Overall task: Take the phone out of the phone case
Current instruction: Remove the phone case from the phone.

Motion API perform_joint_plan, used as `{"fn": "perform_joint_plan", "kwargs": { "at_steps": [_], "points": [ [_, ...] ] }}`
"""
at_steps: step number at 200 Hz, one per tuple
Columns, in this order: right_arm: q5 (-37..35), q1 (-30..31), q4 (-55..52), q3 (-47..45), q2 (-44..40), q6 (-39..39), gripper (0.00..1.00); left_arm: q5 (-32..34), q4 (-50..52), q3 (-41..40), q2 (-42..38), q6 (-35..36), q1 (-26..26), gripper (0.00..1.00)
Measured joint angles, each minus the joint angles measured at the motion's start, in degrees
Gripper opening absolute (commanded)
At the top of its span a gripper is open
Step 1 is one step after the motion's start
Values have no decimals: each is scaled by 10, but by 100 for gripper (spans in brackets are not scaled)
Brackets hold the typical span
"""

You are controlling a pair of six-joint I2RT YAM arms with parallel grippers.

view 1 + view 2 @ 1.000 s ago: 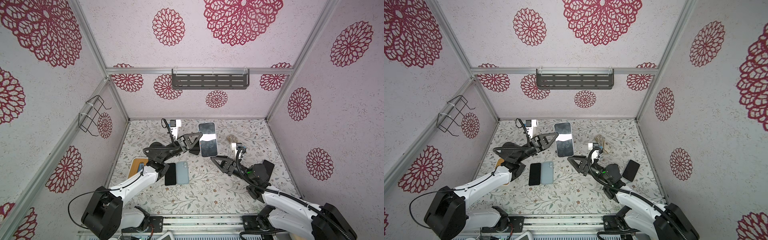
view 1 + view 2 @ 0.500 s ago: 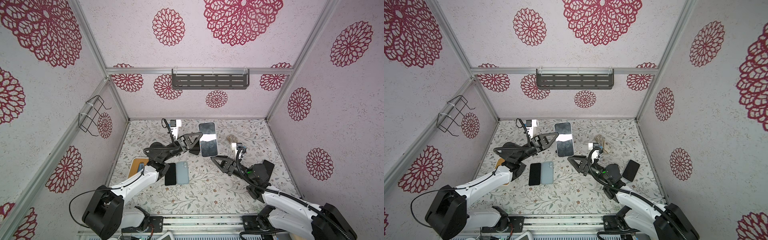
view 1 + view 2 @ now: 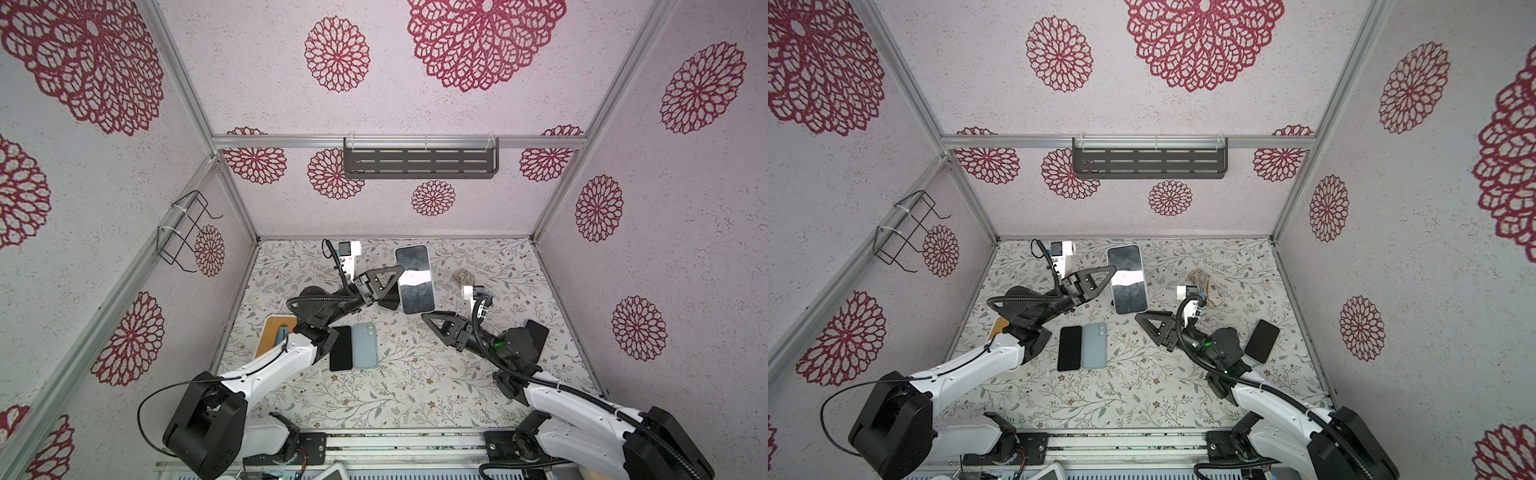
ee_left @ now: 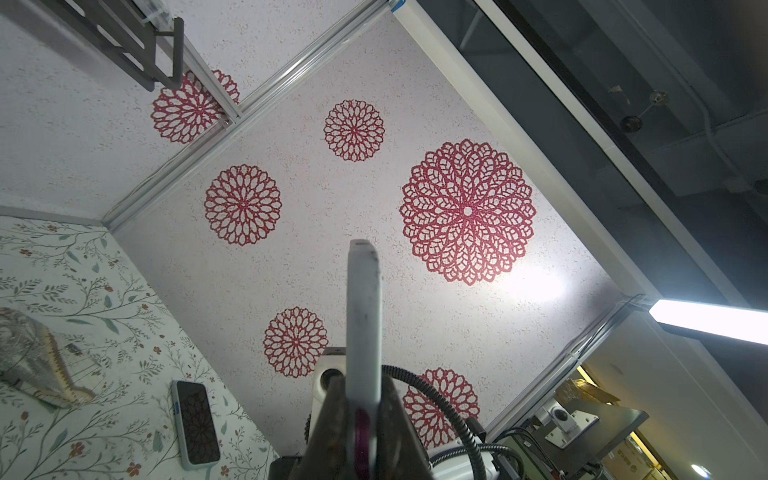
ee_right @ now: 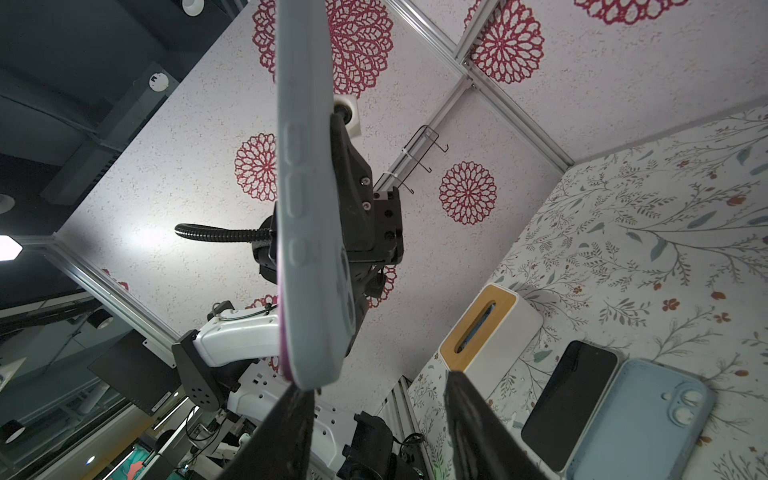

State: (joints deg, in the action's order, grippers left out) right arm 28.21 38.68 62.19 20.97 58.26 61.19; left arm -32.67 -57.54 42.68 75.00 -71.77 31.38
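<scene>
Gripping the long edge of a pale grey phone case (image 5: 307, 232), the left gripper (image 3: 394, 284) was clenched on it and held it lifted off the floral table (image 3: 374, 399), up and beyond the blue-cased phone (image 3: 364, 345) that lay back up on the cloth. The phone (image 3: 414, 278) sat inside the held case, its dark glossy screen facing up in both top views and a thin magenta rim showing along the case edge in the wrist views. The right gripper (image 3: 430, 322) stood to the right of the blue-cased phone with its fingers spread and nothing between them. One fingertip (image 5: 297, 399) was right at the lower corner of the held case; whether it touched could not be told. A black phone (image 3: 340, 348) lay screen up, touching the blue-cased phone's left side. A white box with a slotted wooden top (image 3: 276, 338) stood further left of that.
</scene>
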Motion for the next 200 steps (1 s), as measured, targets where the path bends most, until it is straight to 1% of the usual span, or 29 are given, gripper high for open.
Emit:
{"fn": "perform_joint_plan", "kwargs": {
  "at_steps": [36, 73, 151, 200],
  "points": [
    [-5, 0, 9, 0, 0, 4, 53, 2, 24, -3, -16, 17, 2, 0],
    [-11, -1, 25, 0, 6, 4, 52, 0, 30, -5, -19, 19, 6, 0],
    [-9, 0, 36, 0, 10, 4, 52, 17, 31, -5, -19, -13, 6, 0],
    [-5, 1, 35, 0, 8, 3, 52, 26, 36, -5, -19, -20, 6, 0]
  ]
}}
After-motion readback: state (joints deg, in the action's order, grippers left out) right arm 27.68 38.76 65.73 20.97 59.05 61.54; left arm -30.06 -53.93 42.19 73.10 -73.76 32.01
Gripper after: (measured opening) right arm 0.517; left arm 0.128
